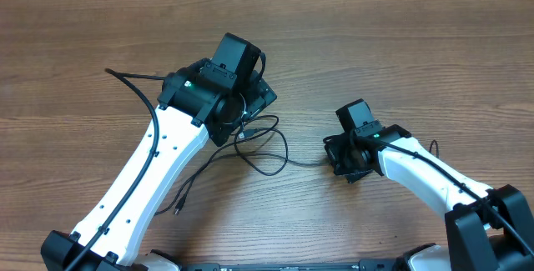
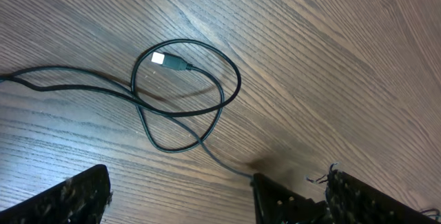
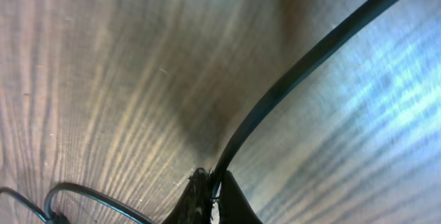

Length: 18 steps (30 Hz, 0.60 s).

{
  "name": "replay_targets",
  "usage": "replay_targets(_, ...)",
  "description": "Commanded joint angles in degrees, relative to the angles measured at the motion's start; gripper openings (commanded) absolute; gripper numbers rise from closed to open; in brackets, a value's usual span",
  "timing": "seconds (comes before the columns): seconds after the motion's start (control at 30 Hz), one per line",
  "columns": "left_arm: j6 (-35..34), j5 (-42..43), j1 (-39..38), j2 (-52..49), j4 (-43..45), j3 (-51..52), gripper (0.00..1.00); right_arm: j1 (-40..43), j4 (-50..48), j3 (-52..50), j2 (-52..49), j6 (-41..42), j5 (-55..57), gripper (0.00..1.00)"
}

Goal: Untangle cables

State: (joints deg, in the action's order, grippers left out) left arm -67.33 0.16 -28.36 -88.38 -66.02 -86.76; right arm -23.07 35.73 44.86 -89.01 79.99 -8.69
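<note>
The cables [image 1: 269, 148] are thin and black, looped loosely on the wooden table between my two grippers. One tail runs down-left to a small plug [image 1: 177, 210]. In the left wrist view the cables [image 2: 207, 110] form crossed loops around a silvery plug [image 2: 160, 59]. My left gripper [image 2: 180, 177] is open well above the table, and one strand runs up to its right finger. In the overhead view the left gripper [image 1: 242, 114] sits over the loops' upper left. My right gripper [image 1: 340, 159] [image 3: 215, 186] is shut on a cable strand [image 3: 289, 79] at the bundle's right end.
The wooden table [image 1: 400, 46] stretches on all sides. A thicker black wire [image 1: 138, 87] sticks out from the left arm at the upper left. The white left arm [image 1: 142, 179] crosses the lower left, the right arm [image 1: 425, 171] the lower right.
</note>
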Motion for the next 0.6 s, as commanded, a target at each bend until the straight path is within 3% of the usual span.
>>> replay_targets(0.0,0.52,-1.01,0.33,1.27,-0.02,-1.03,0.99,1.99,-1.77,1.70,-0.31,-14.16,0.92,0.04)
replay_targets(0.1,0.52,-1.01,0.33,1.29,-0.02,-1.03,1.00,3.96,-1.55,5.38,-0.26,-21.16,0.55,0.06)
replay_targets(0.13,0.52,-1.03,0.33,1.27,-0.04,-1.03,1.00,4.50,-1.49,6.27,-0.26,-22.36,-0.11,0.28)
replay_targets(0.17,0.52,-1.01,0.33,1.27,-0.04,-1.03,0.99,5.07,-1.07,7.13,-0.26,-23.10,-1.57,0.61)
replay_targets(0.23,0.50,-1.03,0.33,1.27,-0.02,-1.03,1.00,5.31,-0.20,7.37,-0.26,-23.02,-4.09,0.95)
replay_targets(0.27,0.50,-1.03,0.33,1.27,-0.02,-1.03,1.00,5.31,0.87,7.34,-0.26,-22.53,-5.09,1.00)
replay_targets(0.4,0.50,-1.03,0.33,1.27,-0.02,-1.03,1.00,2.73,6.03,6.14,-0.37,-12.13,-2.89,1.00)
replay_targets(0.5,0.52,-1.01,0.33,1.27,-0.02,-1.03,1.00,-0.90,4.04,3.61,-0.48,-1.20,2.08,1.00)
replay_targets(0.57,0.50,-1.01,0.33,1.27,-0.04,-1.03,1.00,-3.17,-1.40,1.38,-0.50,1.18,2.91,1.00)
